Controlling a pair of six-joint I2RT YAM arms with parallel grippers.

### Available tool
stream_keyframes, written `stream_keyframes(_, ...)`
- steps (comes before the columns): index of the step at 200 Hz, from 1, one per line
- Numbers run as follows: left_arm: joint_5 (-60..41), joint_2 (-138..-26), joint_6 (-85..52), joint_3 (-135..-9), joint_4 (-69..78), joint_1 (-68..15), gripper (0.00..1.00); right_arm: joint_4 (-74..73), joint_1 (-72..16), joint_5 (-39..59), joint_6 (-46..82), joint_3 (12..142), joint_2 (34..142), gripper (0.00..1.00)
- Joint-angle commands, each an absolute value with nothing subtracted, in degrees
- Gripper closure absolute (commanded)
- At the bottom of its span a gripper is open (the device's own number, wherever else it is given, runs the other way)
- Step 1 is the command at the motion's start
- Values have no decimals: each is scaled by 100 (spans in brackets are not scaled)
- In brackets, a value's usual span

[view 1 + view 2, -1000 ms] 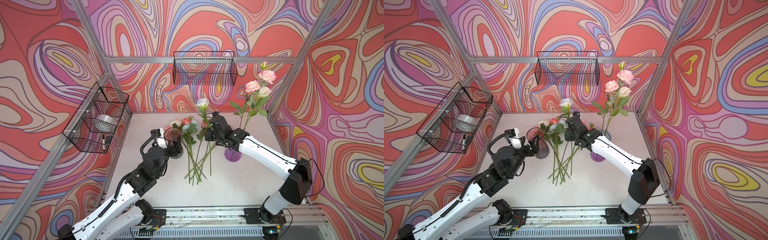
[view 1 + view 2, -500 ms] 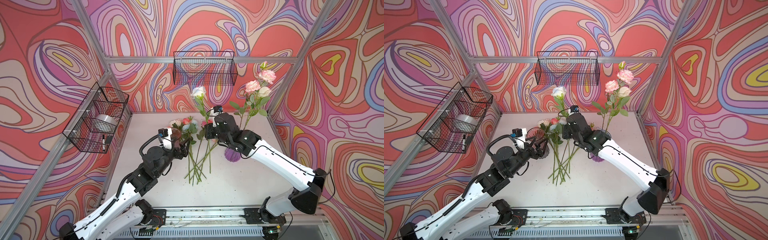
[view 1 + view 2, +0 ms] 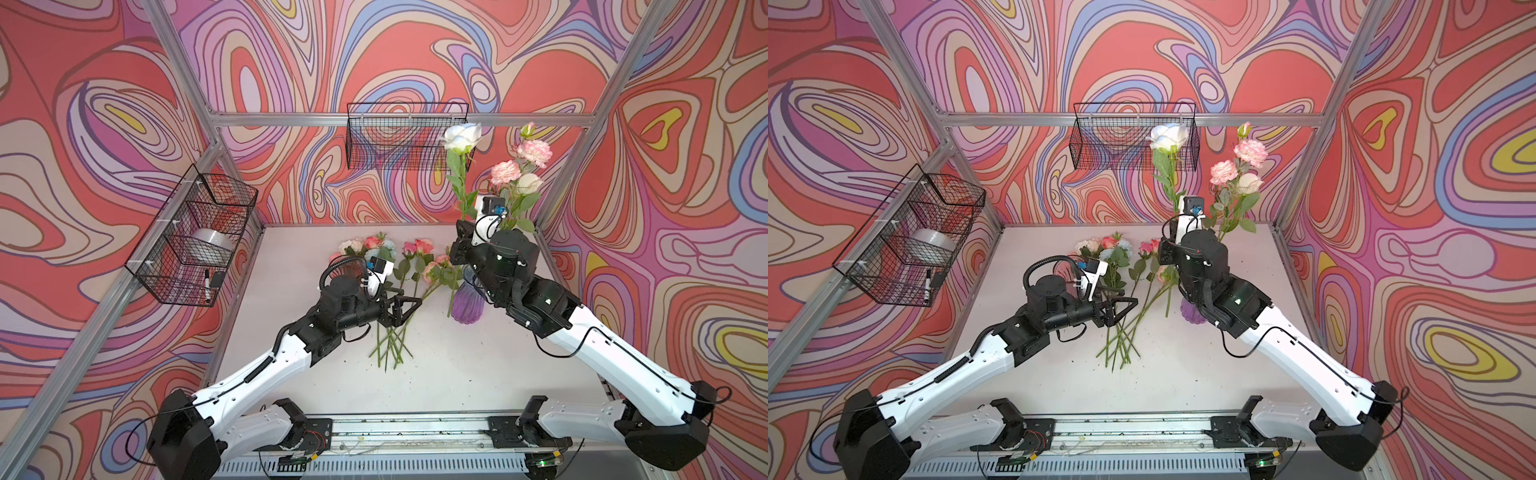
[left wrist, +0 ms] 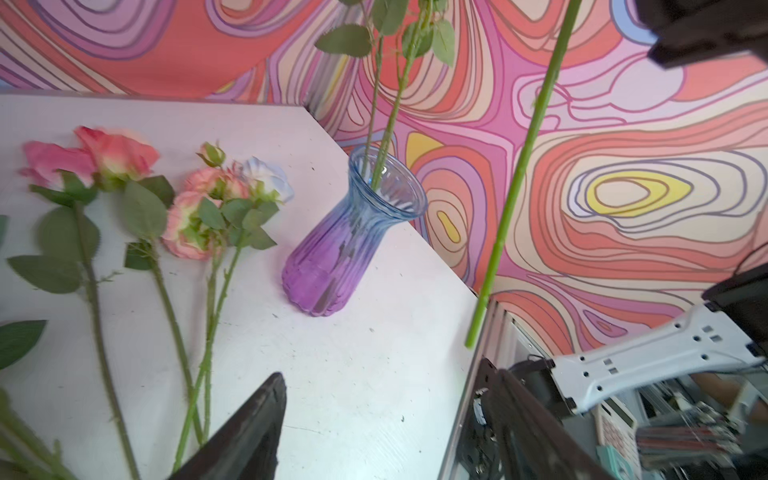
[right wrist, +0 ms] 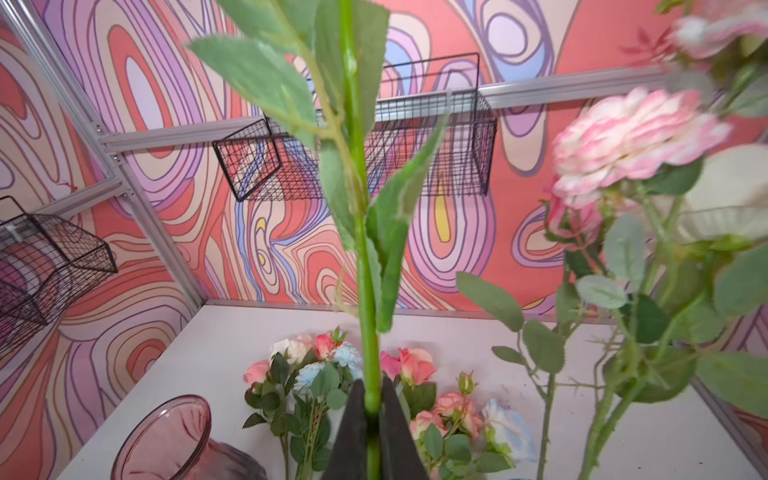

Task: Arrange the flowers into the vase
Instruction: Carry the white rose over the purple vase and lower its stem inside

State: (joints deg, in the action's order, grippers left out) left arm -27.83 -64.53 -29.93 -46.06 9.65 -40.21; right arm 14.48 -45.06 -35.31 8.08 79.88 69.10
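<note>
Now your right gripper [image 5: 371, 399], clamped on the white rose [image 3: 461, 137] by its stem, has raised it upright just beside the purple vase [image 4: 353, 232]; it is not yet in. Your left gripper [image 3: 405, 309], jaws apart and empty, has swung over the flowers [image 3: 399, 266] lying on the white table [image 3: 457, 374]. Swirl-patterned walls [image 3: 124, 124] carry wire baskets [image 3: 407, 137].

vases [image 4: 328, 257] 2 | wire baskets [image 3: 407, 137] 2 | arms [image 3: 266, 361] 2
</note>
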Motion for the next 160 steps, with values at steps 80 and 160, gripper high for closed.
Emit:
stream_keyframes(80, -3480, -6689, -2905, -4935, 801, -4377, 22, -1972, -3414, -4611, -1873, 7639, 7157, 100)
stream_keyframes(160, -3356, -6658, -2776, -4950, 686, -4409, 22, -2688, -2962, -4397, -1414, 6320, 7152, 100)
